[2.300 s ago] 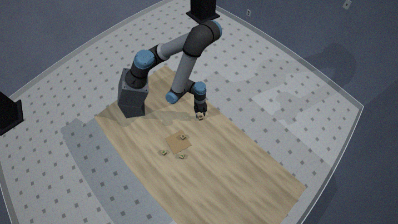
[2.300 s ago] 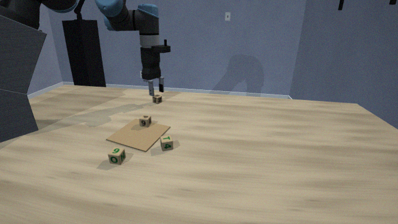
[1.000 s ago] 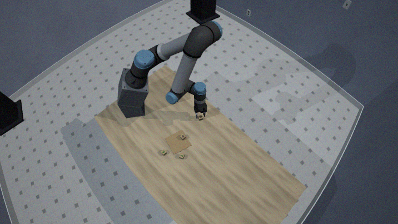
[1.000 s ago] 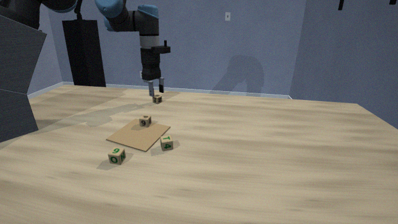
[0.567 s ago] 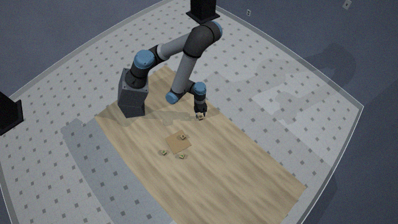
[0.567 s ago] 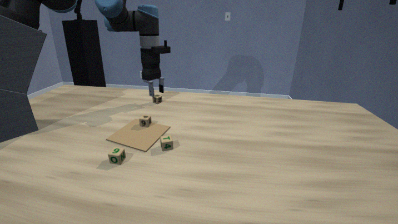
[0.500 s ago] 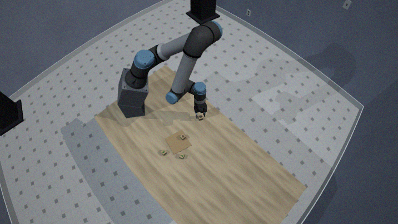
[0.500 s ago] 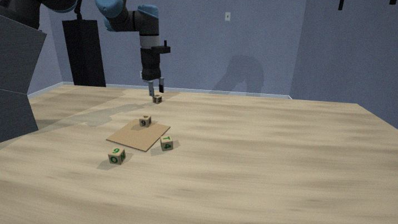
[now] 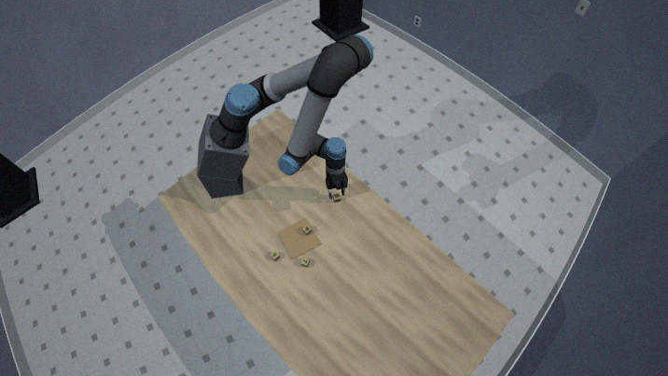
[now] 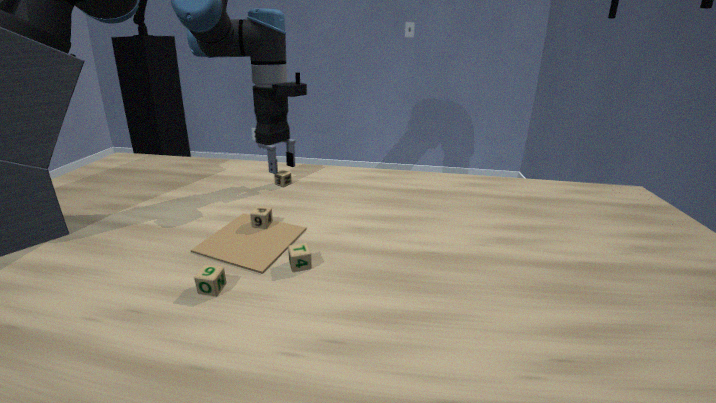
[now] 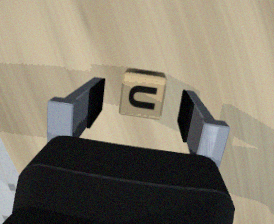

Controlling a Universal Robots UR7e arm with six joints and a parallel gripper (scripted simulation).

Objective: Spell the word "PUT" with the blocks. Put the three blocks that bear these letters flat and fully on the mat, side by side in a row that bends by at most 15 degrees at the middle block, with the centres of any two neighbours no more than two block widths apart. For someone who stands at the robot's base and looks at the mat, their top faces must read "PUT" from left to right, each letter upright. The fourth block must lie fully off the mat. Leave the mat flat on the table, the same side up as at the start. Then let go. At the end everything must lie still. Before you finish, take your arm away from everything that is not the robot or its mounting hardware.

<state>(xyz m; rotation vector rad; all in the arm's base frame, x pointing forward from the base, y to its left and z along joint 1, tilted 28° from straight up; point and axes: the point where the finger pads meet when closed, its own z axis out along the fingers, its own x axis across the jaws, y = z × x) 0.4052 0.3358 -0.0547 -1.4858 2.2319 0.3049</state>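
Observation:
My gripper is open, its fingers on either side of a wooden block with a black U on top, not touching it. This block rests on the table beyond the mat, just under the fingertips. The tan mat lies flat. One block with a black 9 on its side sits on the mat's far corner. A block with a green T on top lies off the mat on the right. A block with a green 9 on top and an O on its side lies off the mat in front.
The robot's grey base pedestal stands at the table's near-left end. A black pillar stands behind the table. The table's far edge runs behind the U block.

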